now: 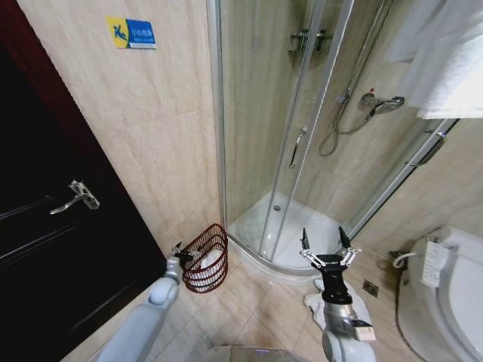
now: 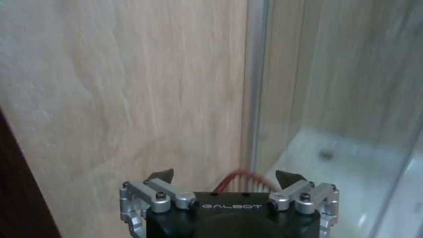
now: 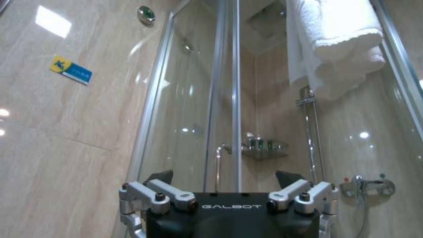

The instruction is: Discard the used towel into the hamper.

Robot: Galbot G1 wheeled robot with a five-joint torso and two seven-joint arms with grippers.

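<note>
Hamper point(image 1: 206, 259) on floor tiles against beige wall, just beside shower enclosure point(image 1: 302, 151) corner; something white inside it. Left gripper point(image 1: 183, 252) at hamper's rim, jaws spread wide, empty. Right gripper point(image 1: 327, 245) raised before shower base, jaws wide, holding nothing. White towel point(image 1: 321, 303) crumpled on floor beneath right arm.

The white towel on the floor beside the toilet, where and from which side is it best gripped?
Probably from above, pinching the crumpled edge of the towel: it lies low on the tiles, partly hidden behind the right arm.
</note>
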